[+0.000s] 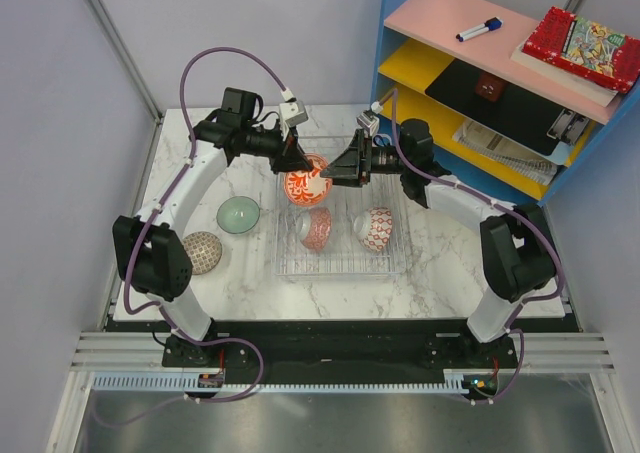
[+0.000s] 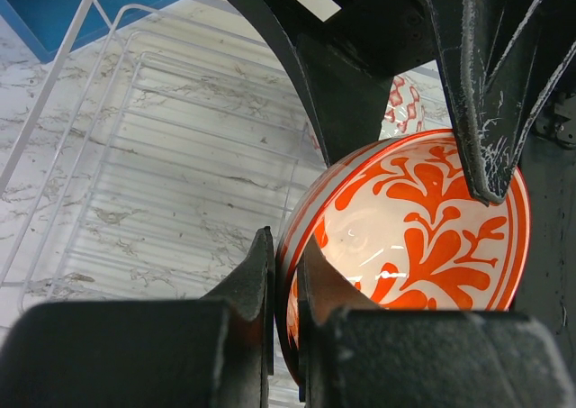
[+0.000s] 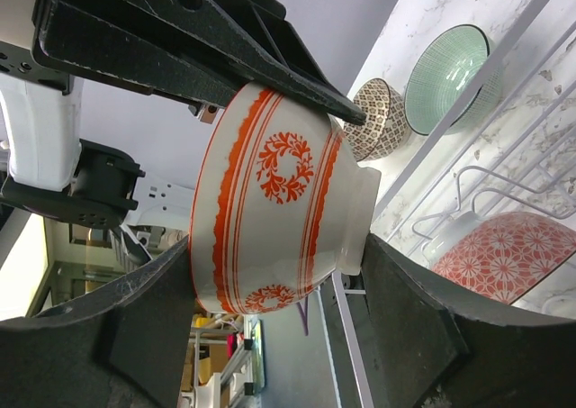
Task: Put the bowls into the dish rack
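An orange-and-white patterned bowl (image 1: 305,185) (image 2: 414,219) (image 3: 270,201) hangs on edge over the back of the wire dish rack (image 1: 340,261) (image 2: 180,156). My left gripper (image 1: 296,163) (image 2: 286,246) is shut on its rim, one finger inside and one outside. My right gripper (image 1: 338,169) (image 3: 277,246) spans the same bowl from rim to foot, and both pads look to touch it. Two red-patterned bowls (image 1: 318,228) (image 1: 375,229) stand on edge in the rack. A green bowl (image 1: 238,214) (image 3: 445,66) and a brown patterned bowl (image 1: 202,252) (image 3: 378,115) sit on the table left of the rack.
A blue shelf unit (image 1: 392,23) with pink and yellow shelves stands at the back right, close behind my right arm. It holds a marker, books and a stapler. White walls close in the marble table at the left and back.
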